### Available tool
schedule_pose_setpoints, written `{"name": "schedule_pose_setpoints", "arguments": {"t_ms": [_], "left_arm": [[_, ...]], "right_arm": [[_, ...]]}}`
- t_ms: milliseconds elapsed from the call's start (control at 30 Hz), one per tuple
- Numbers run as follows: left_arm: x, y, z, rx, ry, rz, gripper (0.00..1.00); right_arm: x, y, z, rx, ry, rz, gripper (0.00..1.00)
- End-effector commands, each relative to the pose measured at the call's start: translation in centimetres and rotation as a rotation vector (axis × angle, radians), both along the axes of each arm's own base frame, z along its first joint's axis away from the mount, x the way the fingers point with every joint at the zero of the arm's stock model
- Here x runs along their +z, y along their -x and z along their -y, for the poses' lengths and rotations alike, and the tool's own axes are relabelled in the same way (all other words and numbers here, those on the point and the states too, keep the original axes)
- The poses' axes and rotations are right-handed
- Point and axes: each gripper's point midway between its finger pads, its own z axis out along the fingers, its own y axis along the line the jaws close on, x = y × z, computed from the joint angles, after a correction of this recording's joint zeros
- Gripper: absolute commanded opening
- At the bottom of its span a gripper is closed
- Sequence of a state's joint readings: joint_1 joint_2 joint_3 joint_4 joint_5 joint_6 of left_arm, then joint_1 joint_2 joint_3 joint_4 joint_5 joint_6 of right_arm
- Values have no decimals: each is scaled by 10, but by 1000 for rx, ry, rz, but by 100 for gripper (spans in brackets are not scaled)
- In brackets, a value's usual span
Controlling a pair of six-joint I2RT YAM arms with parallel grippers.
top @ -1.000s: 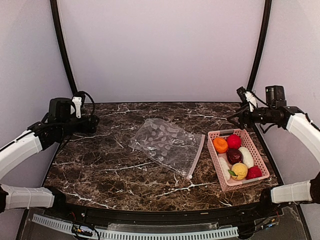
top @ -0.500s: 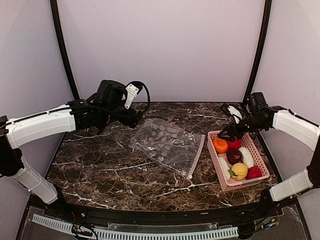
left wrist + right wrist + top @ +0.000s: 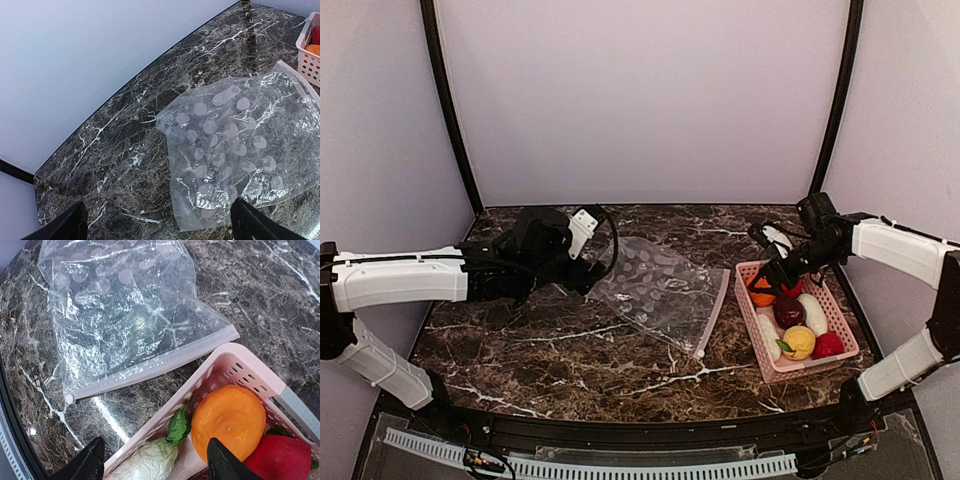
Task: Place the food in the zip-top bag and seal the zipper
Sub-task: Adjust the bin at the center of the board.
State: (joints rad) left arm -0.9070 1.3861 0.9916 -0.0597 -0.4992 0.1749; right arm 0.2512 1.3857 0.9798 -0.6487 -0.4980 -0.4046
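The clear spotted zip-top bag (image 3: pixel 655 290) lies flat mid-table, empty; its white zipper strip (image 3: pixel 713 312) faces the pink basket (image 3: pixel 832 300). The bag also shows in the left wrist view (image 3: pixel 235 145) and right wrist view (image 3: pixel 125 305), zipper (image 3: pixel 155 367). The food sits in the basket: an orange ball (image 3: pixel 228 421), a red ball (image 3: pixel 282 460), a white radish (image 3: pixel 145 463), and a maroon ball (image 3: pixel 788 312) and a yellow ball (image 3: pixel 799 342). My left gripper (image 3: pixel 582 285) is open at the bag's far-left corner. My right gripper (image 3: pixel 772 275) is open above the basket's far-left part.
The pink basket's rim (image 3: pixel 235 357) stands just right of the bag's zipper edge. Dark marble tabletop (image 3: pixel 115 145) runs to the back wall; black frame poles rise at both back corners.
My left gripper has swung right and down to the bag's left corner. My right gripper has moved left and down over the basket's left end. Bag and food have not moved.
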Motion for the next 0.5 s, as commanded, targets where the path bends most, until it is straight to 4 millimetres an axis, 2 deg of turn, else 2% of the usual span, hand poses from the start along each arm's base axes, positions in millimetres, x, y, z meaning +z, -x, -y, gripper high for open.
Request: {"name": "schedule_pose_setpoints", "arguments": {"t_ms": [0, 33, 67, 100, 133, 200, 300, 467], "left_arm": [[25, -12, -15, 130, 88, 99, 99], [26, -14, -14, 132, 77, 99, 99], [13, -11, -10, 98, 17, 53, 99], [18, -11, -4, 71, 13, 42, 99], [12, -9, 0, 41, -8, 12, 99], [17, -9, 3, 37, 42, 23, 98], [18, -1, 7, -8, 77, 20, 91], [24, 2, 9, -34, 93, 19, 89]], "right_arm": [[-6, -7, -8, -1, 10, -49, 65], [-9, -9, -9, -4, 21, -63, 62], [-11, -11, -11, -4, 25, -76, 59], [-15, -13, -13, -7, 28, -96, 57], [-16, -14, -15, -9, 26, -112, 54], [-21, -14, -20, -3, 25, -140, 51], [-30, -15, -26, 3, 39, -166, 45], [-38, -16, -35, 20, 33, -211, 40]]}}
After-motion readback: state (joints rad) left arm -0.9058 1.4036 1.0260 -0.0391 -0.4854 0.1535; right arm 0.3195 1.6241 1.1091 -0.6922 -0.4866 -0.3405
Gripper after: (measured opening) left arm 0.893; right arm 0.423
